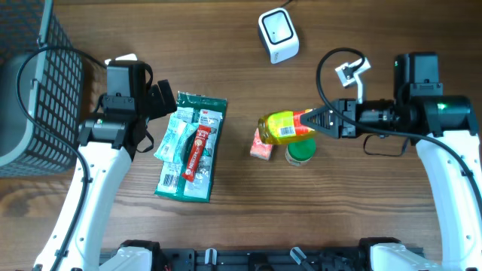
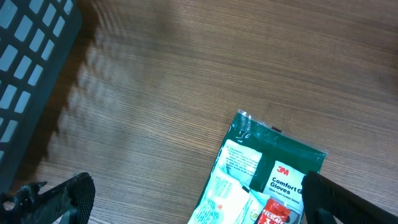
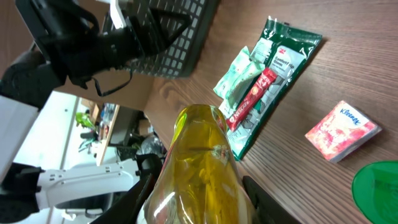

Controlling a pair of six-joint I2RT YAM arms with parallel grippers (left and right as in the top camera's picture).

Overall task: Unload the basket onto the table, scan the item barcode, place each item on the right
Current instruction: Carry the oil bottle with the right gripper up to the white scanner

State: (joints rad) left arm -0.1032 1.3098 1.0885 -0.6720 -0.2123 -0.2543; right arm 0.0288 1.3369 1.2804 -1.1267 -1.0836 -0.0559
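Note:
My right gripper [image 1: 320,120] is shut on a yellow bottle [image 1: 285,126] with a red and yellow label, holding it on its side above the middle of the table. In the right wrist view the bottle [image 3: 199,162] fills the space between the right gripper's [image 3: 202,199] fingers. The white barcode scanner [image 1: 278,34] stands at the far edge, apart from the bottle. My left gripper [image 1: 167,98] hangs open to the left of the top end of a green glove packet [image 1: 192,147]. In the left wrist view the left gripper [image 2: 199,199] holds nothing.
A red sachet [image 1: 197,153] and pale wipes packets lie on the green packet [image 2: 273,168]. A pink tissue pack [image 1: 261,145] and a green round lid [image 1: 300,154] sit below the bottle. A dark mesh basket [image 1: 38,83] stands at the far left.

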